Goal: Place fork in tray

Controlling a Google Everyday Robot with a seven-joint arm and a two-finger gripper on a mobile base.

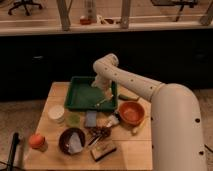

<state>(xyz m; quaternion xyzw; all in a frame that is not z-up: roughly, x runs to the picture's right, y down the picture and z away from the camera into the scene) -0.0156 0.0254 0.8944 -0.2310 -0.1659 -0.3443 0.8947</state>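
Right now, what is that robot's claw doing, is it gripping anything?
Gripper: down over the right side of the large shallow dark-green plastic tray; grip cannot be told. A thin pale fork lies just beneath it.

Dark green all over the large shallow rectangular plastic tray [71, 95]. Pale whitish-silver on the small thin fork [101, 102] lying in it. Off-white on the two-finger gripper [102, 88], over the tray's right half. Bright orange on the round bowl [131, 112]. Light tan, unpatterned, on the wooden table [54, 91].
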